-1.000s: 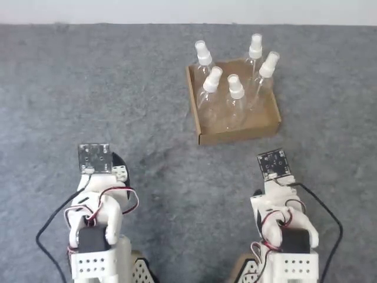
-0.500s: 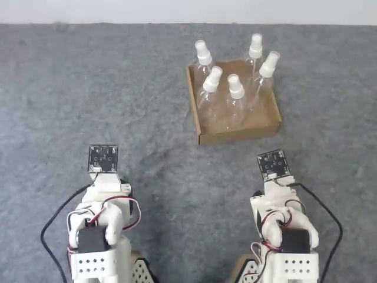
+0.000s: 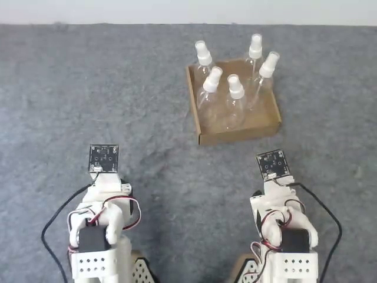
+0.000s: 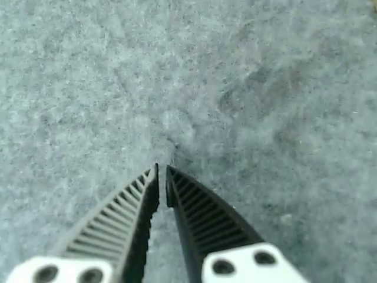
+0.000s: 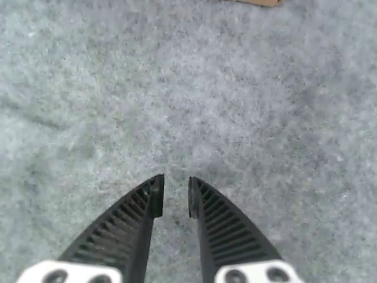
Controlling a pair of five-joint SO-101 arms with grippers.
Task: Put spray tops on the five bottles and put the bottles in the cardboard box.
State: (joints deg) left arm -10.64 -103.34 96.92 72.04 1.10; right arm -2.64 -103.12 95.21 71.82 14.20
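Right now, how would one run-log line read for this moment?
bottles: five, sprayer-topped, in box | left fingers: shut, empty | right fingers: slightly open, empty

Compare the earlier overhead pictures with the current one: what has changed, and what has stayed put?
The left arm swung slightly toward the right arm, holding nothing. The right arm, the five bottles and the cardboard box stayed put.

Bright even light, soft faint shadows
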